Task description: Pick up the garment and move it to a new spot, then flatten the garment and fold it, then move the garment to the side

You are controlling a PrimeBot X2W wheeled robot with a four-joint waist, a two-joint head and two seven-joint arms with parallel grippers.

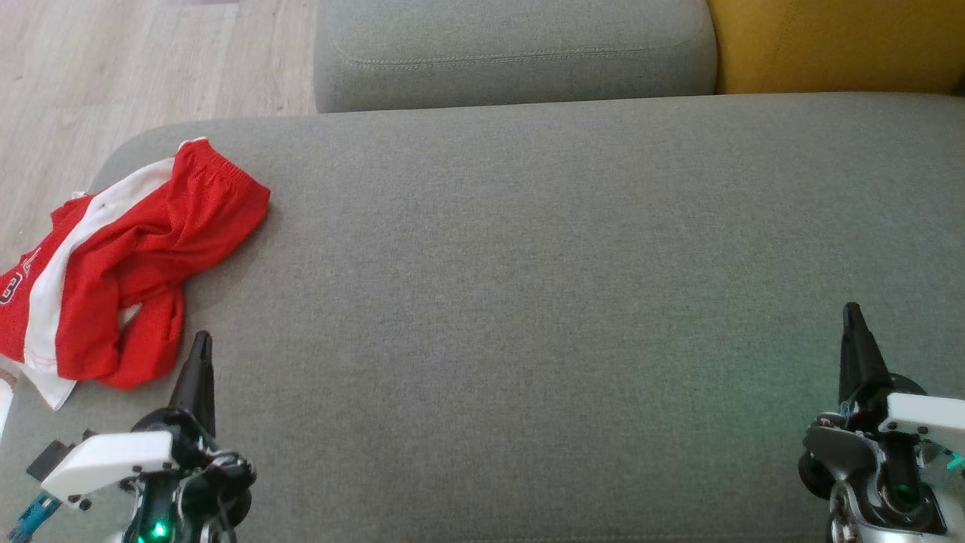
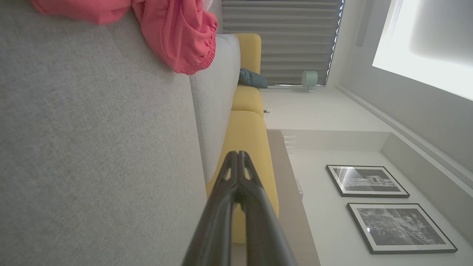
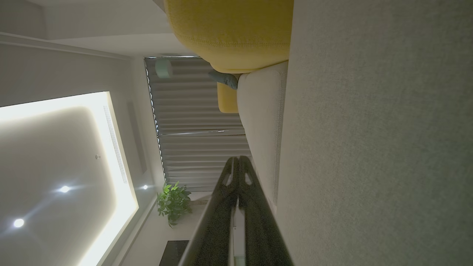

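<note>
The garment (image 1: 128, 264) is a pair of red shorts with a white side stripe, lying crumpled at the left end of the grey sofa seat (image 1: 528, 302), partly hanging over its left edge. My left gripper (image 1: 200, 341) is shut and empty, just below and to the right of the garment's lower hem, not touching it. The left wrist view shows the shut left gripper (image 2: 237, 153) with the garment (image 2: 177, 33) lying ahead at the upper left. My right gripper (image 1: 852, 311) is shut and empty over the seat's right side, far from the garment; the right wrist view shows its tips (image 3: 238, 159) together.
A grey back cushion (image 1: 513, 53) and a yellow cushion (image 1: 837, 41) border the far edge of the seat. Wooden floor (image 1: 113, 68) lies beyond the seat's left end. The broad middle of the seat is bare fabric.
</note>
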